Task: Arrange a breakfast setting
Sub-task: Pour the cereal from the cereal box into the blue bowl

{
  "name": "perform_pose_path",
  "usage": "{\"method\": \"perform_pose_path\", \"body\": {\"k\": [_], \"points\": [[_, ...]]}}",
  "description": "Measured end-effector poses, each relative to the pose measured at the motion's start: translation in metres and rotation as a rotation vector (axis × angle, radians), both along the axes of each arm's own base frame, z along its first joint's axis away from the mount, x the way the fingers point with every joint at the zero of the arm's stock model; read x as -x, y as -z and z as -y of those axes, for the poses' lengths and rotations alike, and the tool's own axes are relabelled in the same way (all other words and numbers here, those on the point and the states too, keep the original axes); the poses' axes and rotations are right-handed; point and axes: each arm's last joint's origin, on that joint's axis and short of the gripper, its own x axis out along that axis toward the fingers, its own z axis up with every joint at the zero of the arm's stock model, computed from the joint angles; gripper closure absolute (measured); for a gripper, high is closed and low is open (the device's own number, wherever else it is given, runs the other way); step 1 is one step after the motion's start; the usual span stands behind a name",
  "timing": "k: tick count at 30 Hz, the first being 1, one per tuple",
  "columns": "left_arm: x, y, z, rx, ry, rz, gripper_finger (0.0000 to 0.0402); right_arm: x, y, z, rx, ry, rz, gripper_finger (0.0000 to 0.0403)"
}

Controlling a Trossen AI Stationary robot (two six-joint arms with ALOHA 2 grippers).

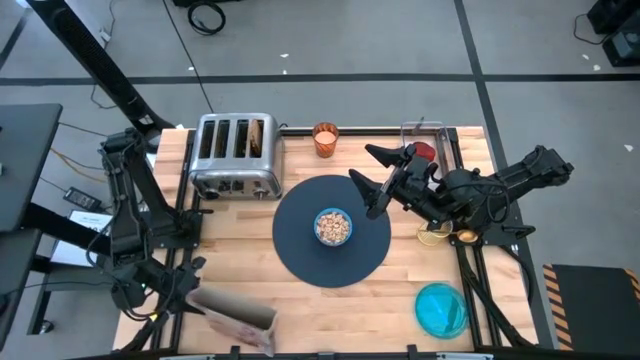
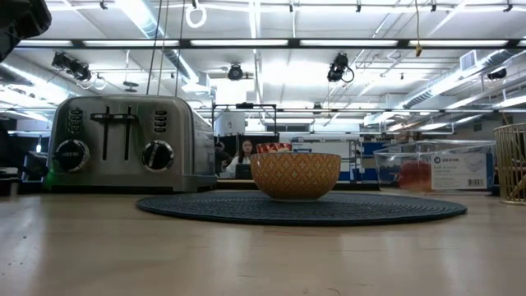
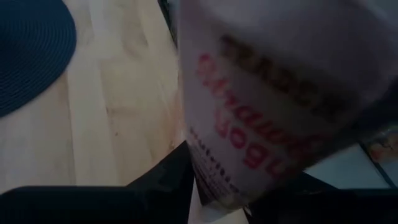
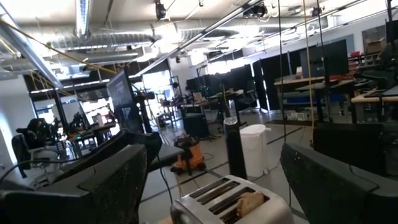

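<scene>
The mat lies in the middle of the desk, with the bowl of cereal set at its centre, so the heart of the setting is laid. The cup stands at the far edge, just right of the toaster, and a toast slice pokes out of the toaster's right-hand slot, not yet served. The teal plate waits at the near right corner, well apart from the mat, and the red fruit sits in a clear tub at the far right; something gold, likely the spoon, lies under the right arm. The left pincer is down at the near left corner against the cereal box, which lies on its side there, presumably put out of the way after pouring; in the wrist view the box fills the frame between the fingers, but whether they grip it or have let go I cannot tell. The right pincer hangs spread wide above the mat's far right edge, pointed toward the toaster, I would guess lining up for the toast.
</scene>
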Motion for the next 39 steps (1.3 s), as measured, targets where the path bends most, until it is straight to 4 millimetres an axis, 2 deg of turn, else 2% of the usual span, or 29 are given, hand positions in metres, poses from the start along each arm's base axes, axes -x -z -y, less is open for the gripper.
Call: {"method": "perform_pose_path", "body": {"k": [14, 20, 23, 29, 35, 39], "points": [[0.001, -0.004, -0.001, 0.032, 0.034, -0.01, 0.028, -0.001, 0.003, 0.001, -0.007, -0.002, -0.025, 0.003], [0.001, -0.004, -0.002, -0.032, 0.074, 0.04, 0.0285, -0.002, 0.003, 0.003, -0.009, 0.012, -0.025, 0.003], [0.001, -0.003, -0.002, -0.084, 0.102, 0.068, 0.0308, -0.003, 0.003, 0.005, -0.01, 0.021, -0.025, 0.003], [0.0, 0.001, -0.007, -0.168, 0.07, 0.093, 0.0389, -0.003, 0.003, 0.006, -0.014, 0.024, -0.023, 0.003], [-0.003, -0.002, -0.013, -0.226, 0.012, 0.16, 0.0392, -0.003, 0.003, 0.007, -0.006, 0.034, -0.028, 0.003], [-0.002, -0.006, -0.028, -0.27, 0.013, 0.165, 0.0396, -0.004, 0.003, 0.01, -0.005, 0.046, -0.029, 0.003]]}}
